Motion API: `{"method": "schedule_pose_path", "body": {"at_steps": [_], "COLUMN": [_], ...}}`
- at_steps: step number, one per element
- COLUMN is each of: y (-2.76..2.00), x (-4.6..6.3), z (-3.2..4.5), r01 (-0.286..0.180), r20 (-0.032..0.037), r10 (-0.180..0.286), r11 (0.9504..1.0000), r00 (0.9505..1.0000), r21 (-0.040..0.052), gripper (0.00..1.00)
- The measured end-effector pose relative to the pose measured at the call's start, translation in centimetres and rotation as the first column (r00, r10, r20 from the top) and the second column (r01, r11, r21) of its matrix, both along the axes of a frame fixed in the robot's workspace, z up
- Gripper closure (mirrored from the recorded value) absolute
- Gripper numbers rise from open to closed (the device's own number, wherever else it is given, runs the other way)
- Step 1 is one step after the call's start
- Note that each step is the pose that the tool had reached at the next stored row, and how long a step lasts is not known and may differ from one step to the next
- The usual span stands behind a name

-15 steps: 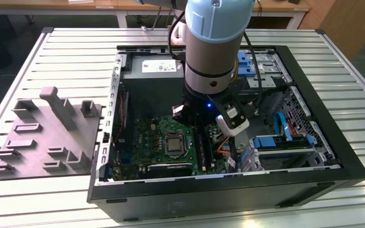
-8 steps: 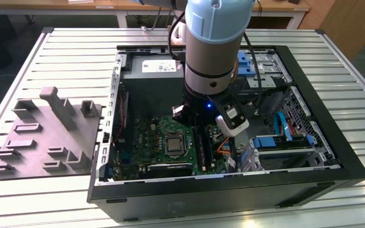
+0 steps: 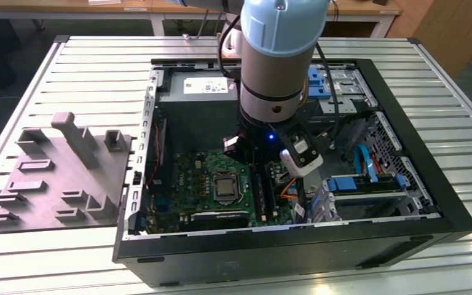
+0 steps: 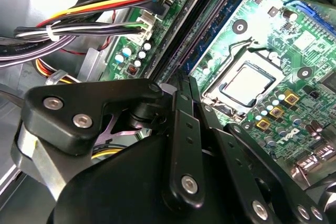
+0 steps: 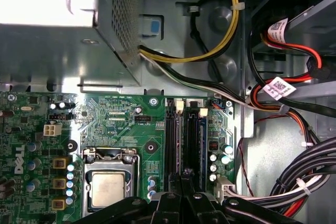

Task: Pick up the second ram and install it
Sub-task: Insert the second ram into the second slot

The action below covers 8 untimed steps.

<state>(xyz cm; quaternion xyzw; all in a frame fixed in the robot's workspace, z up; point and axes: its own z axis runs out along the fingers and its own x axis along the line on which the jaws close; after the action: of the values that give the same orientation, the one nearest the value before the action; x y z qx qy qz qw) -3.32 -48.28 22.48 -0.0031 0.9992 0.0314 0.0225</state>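
Fixture block (image 3: 59, 175) sits near the tabletop (image 3: 96, 67) left edge, clear slats around it. PC case (image 3: 294, 258) fills the middle to right edge. Hand (image 5: 181, 179) is down inside over the memory slots (image 5: 181, 135), almost shut, second ram (image 5: 185, 174) standing edge-on in a slot. Tight room: CPU socket (image 5: 107, 184) one side, cable bundle (image 5: 304, 177) the other.

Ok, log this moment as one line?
stage: RAM install | claw: inside PC case, over motherboard RAM slots | second ram: in a slot | grip: unclear
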Motion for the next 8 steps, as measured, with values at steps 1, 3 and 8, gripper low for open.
{"method": "schedule_pose_path", "body": {"at_steps": [1,3,8], "y": [0.00,0.00,0.00], "x": [0.01,0.03,0.03], "z": [0.01,0.01,-0.07], "r01": [0.000,0.000,0.001], "r20": [0.0000,-0.0001,-0.0001], "r10": [0.000,0.000,-0.001], "r11": [1.0000,1.0000,1.0000], "r00": [1.0000,1.0000,1.0000], "r21": [-0.0002,-0.0001,-0.0002], "gripper": [0.89,0.89,0.89]}}
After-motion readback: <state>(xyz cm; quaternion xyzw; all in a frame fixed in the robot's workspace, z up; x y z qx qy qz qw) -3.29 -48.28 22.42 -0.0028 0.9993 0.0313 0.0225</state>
